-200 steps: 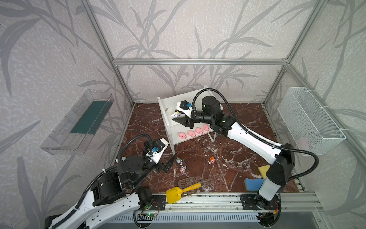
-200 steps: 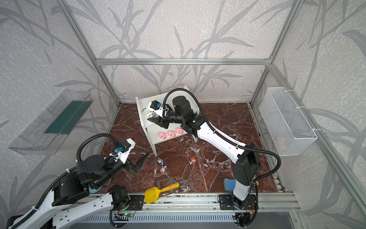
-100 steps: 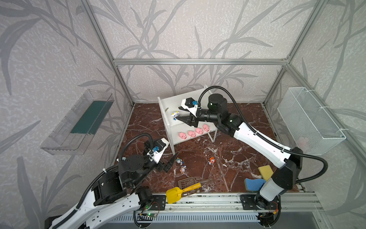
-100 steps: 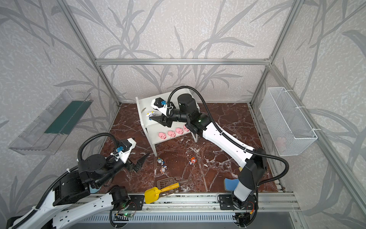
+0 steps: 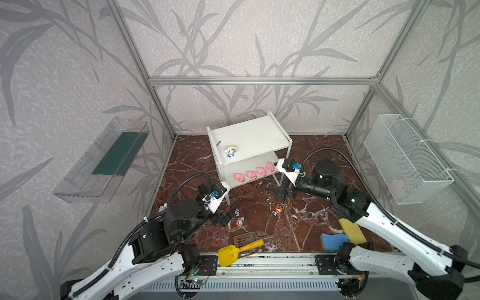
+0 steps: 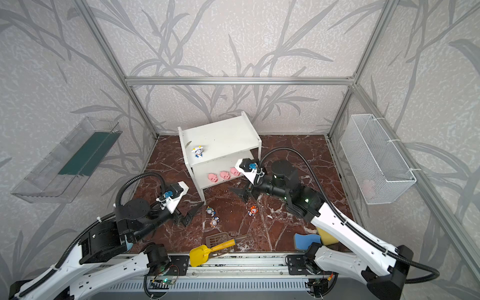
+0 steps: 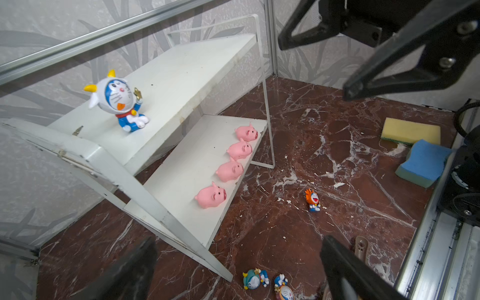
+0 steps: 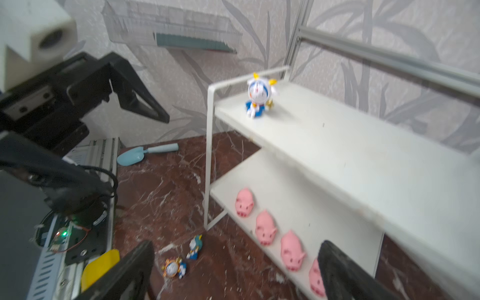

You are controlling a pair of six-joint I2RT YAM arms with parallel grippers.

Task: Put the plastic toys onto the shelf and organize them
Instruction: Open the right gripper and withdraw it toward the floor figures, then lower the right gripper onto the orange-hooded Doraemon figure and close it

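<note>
Placement half done: white two-tier shelf (image 5: pixel 249 135) held four pink plastic pigs (image 5: pixel 253 174) on its lower board, white-hooded figurine (image 5: pixel 230 151) on top. Fingers of right gripper (image 5: pixel 274 194) and left gripper (image 5: pixel 230 215) were spread, empty. Next, likely: grab orange-headed figurine (image 5: pixel 278 210) on the surface before the shelf.

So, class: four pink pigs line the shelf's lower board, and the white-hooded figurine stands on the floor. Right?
No. The white-hooded figurine sits on the shelf's top board, per the left wrist view; the pink pigs do line the lower board.
</note>
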